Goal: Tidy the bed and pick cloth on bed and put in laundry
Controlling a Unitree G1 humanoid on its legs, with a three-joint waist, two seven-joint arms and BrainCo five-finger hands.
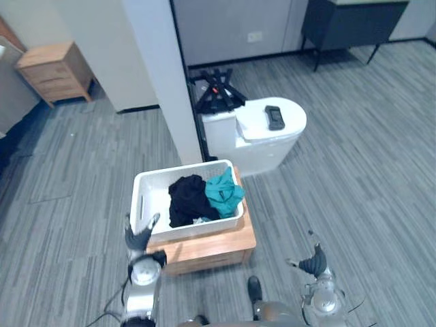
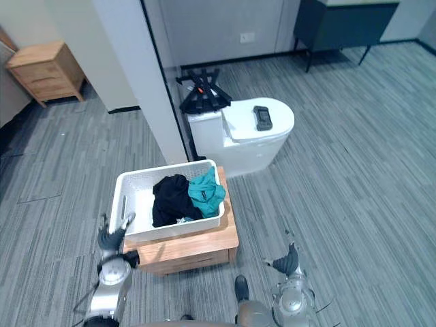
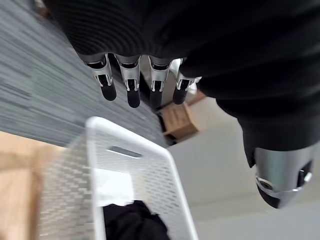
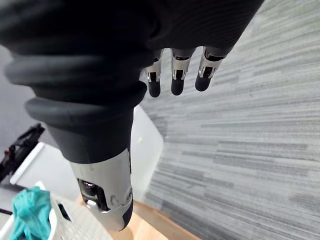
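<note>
A white perforated laundry basket stands on a low wooden stand in front of me. Inside it lie a black cloth and a teal cloth, heaped toward the basket's right end. My left hand hangs open just off the basket's near left corner, holding nothing; its wrist view looks over the basket rim at the black cloth. Over the floor right of the stand, my right hand is open and empty. The teal cloth shows in its wrist view.
A white rounded unit with a black device on top stands behind the basket, beside a white pillar. A wooden nightstand is at far left, and a dark cabinet on legs at far right. Grey plank floor lies all around.
</note>
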